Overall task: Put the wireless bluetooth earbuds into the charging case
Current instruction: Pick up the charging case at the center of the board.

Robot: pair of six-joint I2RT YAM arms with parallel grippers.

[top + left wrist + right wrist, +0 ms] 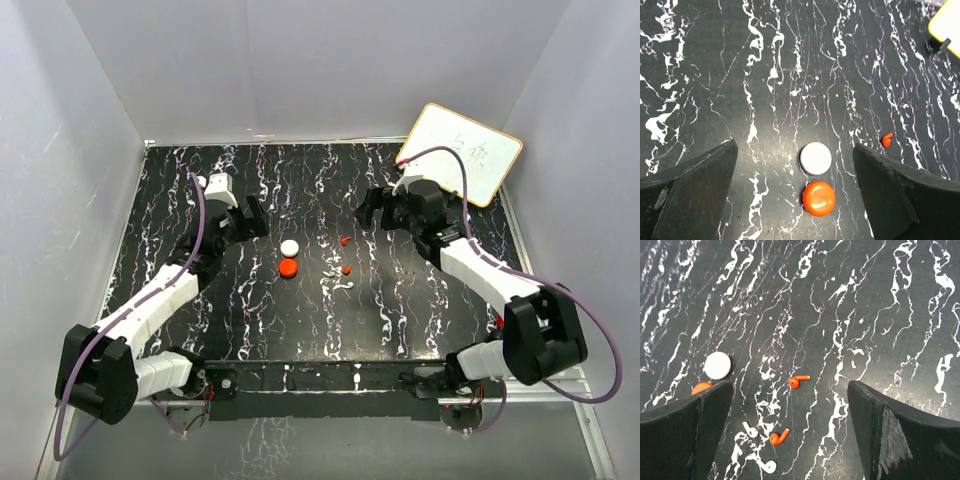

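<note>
**Red plastic earbuds [798,381] loose, grasp not begun**

Both tiny red pieces sit on the black marbled table [420,300], apart from the round red plastic charging case [819,198], which lies just beside a white round disc [815,158]. Left gripper [795,150] and right gripper [790,387] hover wide open, empty. Next, likely, the left lowers to pinch the disc

Table [300,320]: case [289,267], disc [290,247], 4 earbuds [345,241].
</note>
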